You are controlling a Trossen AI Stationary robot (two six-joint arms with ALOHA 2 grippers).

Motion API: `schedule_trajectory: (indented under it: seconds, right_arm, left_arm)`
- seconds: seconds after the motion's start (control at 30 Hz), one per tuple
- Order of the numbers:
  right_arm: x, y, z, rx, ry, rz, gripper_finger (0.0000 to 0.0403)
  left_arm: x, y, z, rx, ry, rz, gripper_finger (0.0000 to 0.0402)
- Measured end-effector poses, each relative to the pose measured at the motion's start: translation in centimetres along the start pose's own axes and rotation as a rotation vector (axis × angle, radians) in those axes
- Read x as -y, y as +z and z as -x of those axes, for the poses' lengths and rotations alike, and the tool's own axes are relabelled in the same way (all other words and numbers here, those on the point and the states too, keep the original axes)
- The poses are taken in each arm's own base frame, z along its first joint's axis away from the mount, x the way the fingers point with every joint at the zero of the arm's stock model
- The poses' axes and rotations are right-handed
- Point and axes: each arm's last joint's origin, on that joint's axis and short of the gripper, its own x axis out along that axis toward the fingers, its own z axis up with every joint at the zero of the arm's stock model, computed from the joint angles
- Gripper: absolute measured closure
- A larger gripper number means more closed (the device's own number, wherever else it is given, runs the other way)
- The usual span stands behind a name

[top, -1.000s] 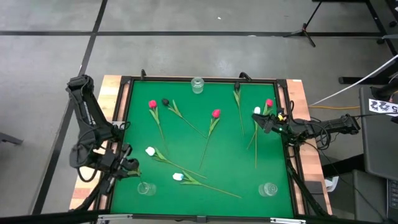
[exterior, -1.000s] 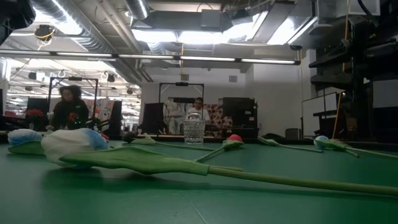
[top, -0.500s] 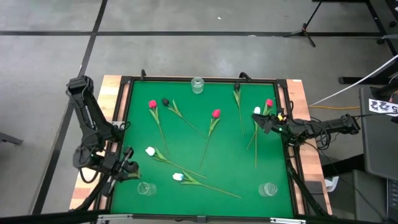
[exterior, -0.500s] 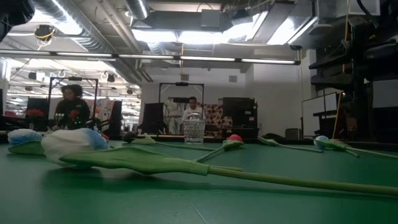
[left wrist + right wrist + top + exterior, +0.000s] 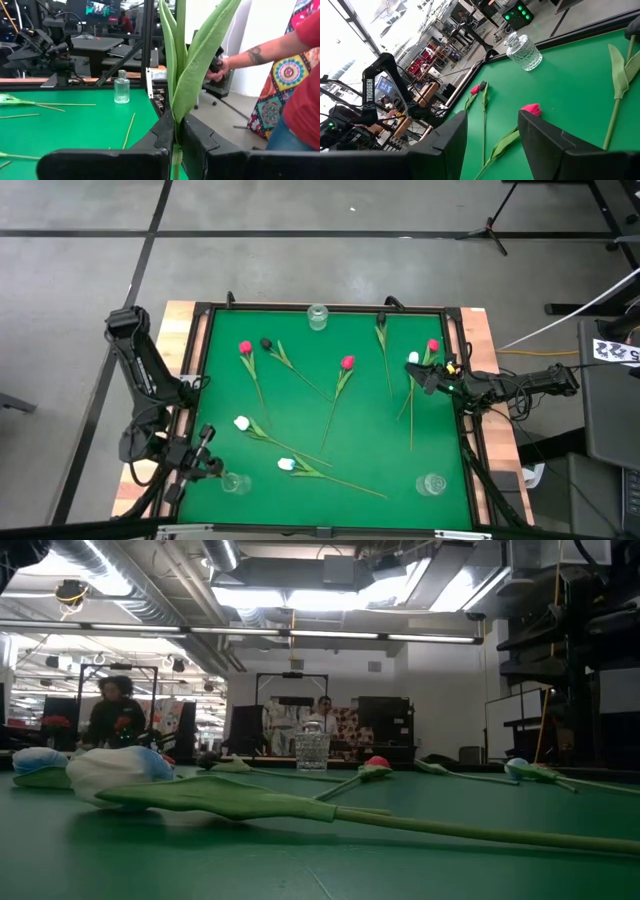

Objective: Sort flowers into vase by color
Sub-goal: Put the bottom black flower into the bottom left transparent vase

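Holding a green tulip stem point(image 5: 176, 85) upright between its pinched fingers, the left tool point(image 5: 200, 463) sits at the near left corner of the green desk point(image 5: 370, 450), right beside a small glass vase point(image 5: 233, 483). A second ago this tool was a bit farther from that vase. The right tool point(image 5: 415, 373) has not moved; it hangs half open over the right side, by a white tulip point(image 5: 413, 358). The other tulips point(image 5: 346, 363) lie flat on the desk as before. Beyond the desk, a person's hand point(image 5: 218, 67) reaches out.
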Motion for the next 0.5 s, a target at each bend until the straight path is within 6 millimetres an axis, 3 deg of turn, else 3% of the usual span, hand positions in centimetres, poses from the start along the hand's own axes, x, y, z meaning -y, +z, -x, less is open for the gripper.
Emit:
schedule_trajectory:
  seconds: [0.5]
  right_arm:
    - [-0.11, 0.08, 0.00, 0.007, 0.010, -0.010, 0.0226]
  left_arm:
    - [-0.03, -0.70, -0.49, -0.014, 0.053, 0.017, 0.0319]
